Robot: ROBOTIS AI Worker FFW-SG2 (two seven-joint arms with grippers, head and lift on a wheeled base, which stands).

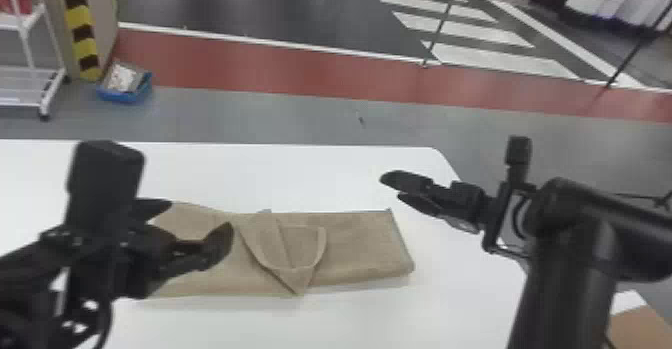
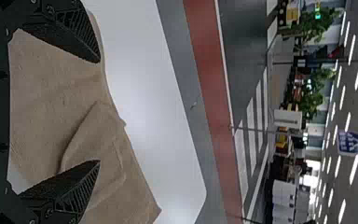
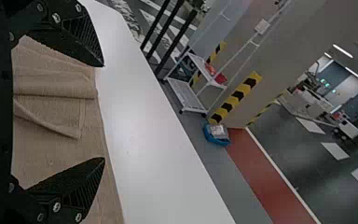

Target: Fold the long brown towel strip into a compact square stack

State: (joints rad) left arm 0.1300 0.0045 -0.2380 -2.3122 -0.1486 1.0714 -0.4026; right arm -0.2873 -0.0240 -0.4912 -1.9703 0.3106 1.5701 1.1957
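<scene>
The brown towel [image 1: 362, 245] lies as a long flat strip across the white table, with a loose folded flap and a pointed corner near its middle. Over its left part is my left gripper [image 1: 199, 217], fingers spread and empty. Past the strip's right end, above the back of the table, my right gripper [image 1: 393, 188] stands open. In the left wrist view the towel [image 2: 49, 88] stretches below the parted fingers of the left gripper [image 2: 98, 112]. Creases of the towel [image 3: 51, 151] show beyond the open right gripper [image 3: 103, 112] in the right wrist view.
The white table [image 1: 320, 178] ends at a rounded back right corner. A blue bin [image 1: 125, 88] and a white wheeled rack [image 1: 30, 88] stand on the floor behind, left. Something brown [image 1: 642, 329] shows at the lower right.
</scene>
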